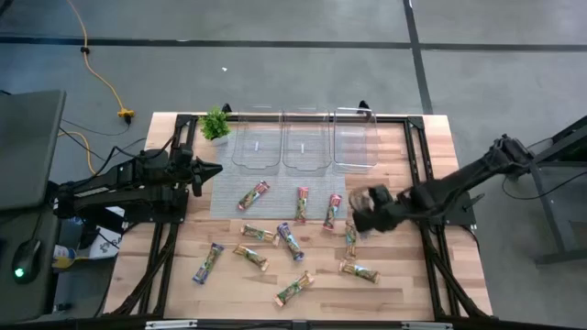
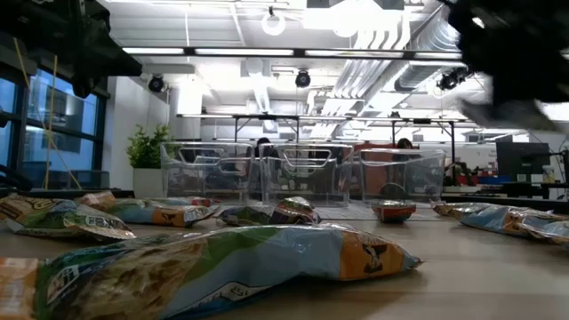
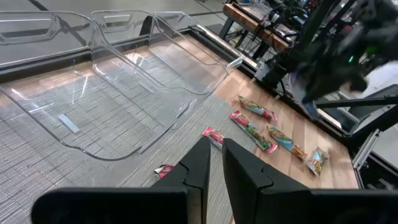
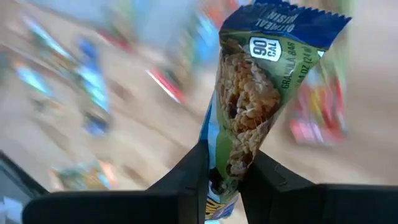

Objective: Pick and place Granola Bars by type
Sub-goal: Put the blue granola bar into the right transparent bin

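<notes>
Right gripper point(image 4: 225, 171) fingers pinch a blue-topped granola bar point(image 4: 249, 93) above the desk point(image 1: 404, 284); left gripper point(image 3: 213, 163) fingers nearly closed, empty, near bins point(image 1: 305, 142).

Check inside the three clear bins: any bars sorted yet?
All three clear bins look empty; only the grey mat and wood tabletop show through them. The right gripper holds one blue-wrapped bar; the rest lie loose.

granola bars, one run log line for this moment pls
right pincer: shut on blue-wrapped granola bar, lifted | left pincer: shut, empty, over mat | bins: empty
</notes>
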Controlling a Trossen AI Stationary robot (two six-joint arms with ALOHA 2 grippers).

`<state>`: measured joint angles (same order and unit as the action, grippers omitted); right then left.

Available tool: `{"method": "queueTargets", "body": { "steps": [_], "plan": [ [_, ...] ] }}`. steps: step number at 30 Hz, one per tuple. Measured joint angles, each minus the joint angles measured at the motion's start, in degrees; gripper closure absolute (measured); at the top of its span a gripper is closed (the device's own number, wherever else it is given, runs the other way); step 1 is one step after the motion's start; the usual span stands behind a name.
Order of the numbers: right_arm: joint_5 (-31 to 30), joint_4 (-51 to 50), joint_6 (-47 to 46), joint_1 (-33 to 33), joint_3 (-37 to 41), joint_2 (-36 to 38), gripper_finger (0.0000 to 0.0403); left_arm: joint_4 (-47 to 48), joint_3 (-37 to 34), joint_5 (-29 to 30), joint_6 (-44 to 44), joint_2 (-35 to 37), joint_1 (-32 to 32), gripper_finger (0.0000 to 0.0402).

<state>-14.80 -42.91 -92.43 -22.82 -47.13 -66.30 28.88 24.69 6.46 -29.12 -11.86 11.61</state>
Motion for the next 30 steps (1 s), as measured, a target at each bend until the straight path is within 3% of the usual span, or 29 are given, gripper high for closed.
{"method": "queueTargets", "body": {
  "steps": [6,11,14,19,25,30],
  "plan": [
    [-8.6,-3.4,22.1,12.2,-15.6,0.0,0.0344,0.0,0.0,0.0,-0.7,0.0,0.0,0.0361],
    [-11.9,-9.1,37.2,25.0,-28.3,-0.2,0.0344,0.0,0.0,0.0,-1.6,0.0,0.0,0.0361],
    [-9.1,-13.2,44.7,34.4,-35.3,-1.8,0.0344,0.0,0.0,0.0,-1.6,0.0,0.0,0.0361],
    [2.0,-22.0,57.3,48.6,-48.8,-10.3,0.0344,0.0,0.0,0.0,-2.5,0.0,0.0,0.0361],
    [7.2,-38.5,67.2,56.6,-65.0,-26.4,0.0344,0.0,0.0,0.0,-4.2,0.0,0.0,0.0361],
    [5.6,-46.7,69.6,59.0,-71.3,-35.8,0.0344,0.0,0.0,0.0,-4.2,0.0,0.0,0.0361]
  ]
}}
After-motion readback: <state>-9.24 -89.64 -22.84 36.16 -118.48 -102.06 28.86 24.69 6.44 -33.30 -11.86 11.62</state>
